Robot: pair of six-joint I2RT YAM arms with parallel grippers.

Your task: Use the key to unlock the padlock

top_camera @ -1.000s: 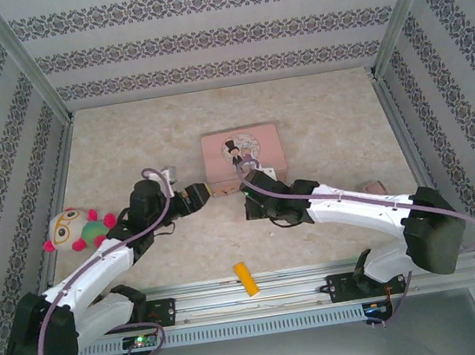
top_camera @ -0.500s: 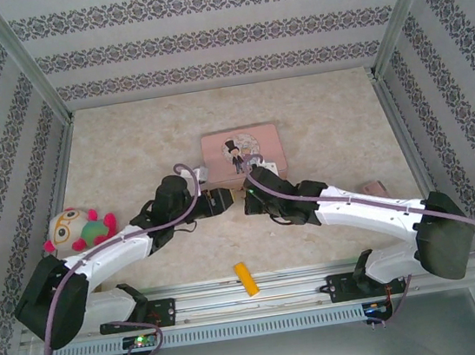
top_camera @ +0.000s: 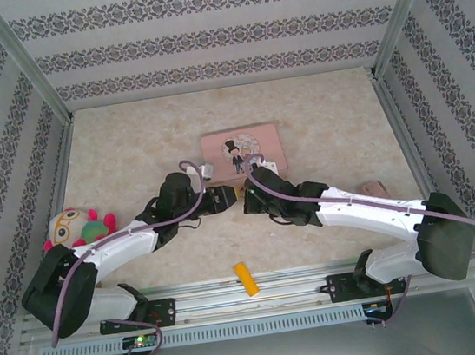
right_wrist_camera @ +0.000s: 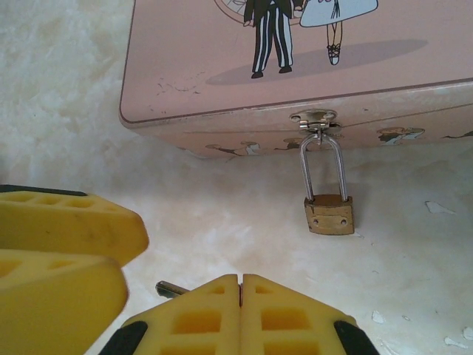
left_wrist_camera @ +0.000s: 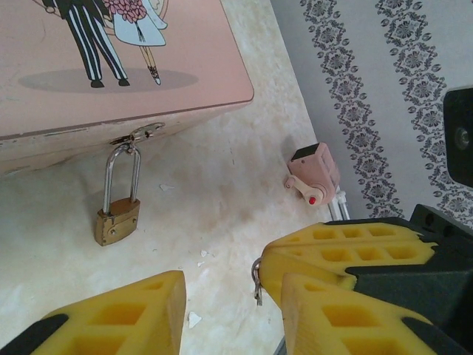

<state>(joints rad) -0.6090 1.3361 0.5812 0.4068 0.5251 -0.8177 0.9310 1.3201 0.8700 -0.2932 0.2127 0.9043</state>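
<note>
My right claw (right_wrist_camera: pixel 240 292) is pressed shut on the key (right_wrist_camera: pixel 169 288); only a short dark stub of it pokes out to the left of my closed yellow pads. The padlock (right_wrist_camera: pixel 329 214) lies ahead and a little to the right of those tips, not touching them. Its brass body rests on the counter (right_wrist_camera: pixel 66 111), and its silver shackle is threaded through the hasp (right_wrist_camera: pixel 315 118) on the front wall of the pink tin (right_wrist_camera: pixel 310 66). The key's stub points away from the padlock. My left claw (left_wrist_camera: pixel 233 318) stands with its jaws spread apart, just beside my right claw's tips. From its wrist camera, the padlock sits ahead and to the left, apart from both fingers. Seen from above, my two claws meet just in front of the pink tin.
</note>
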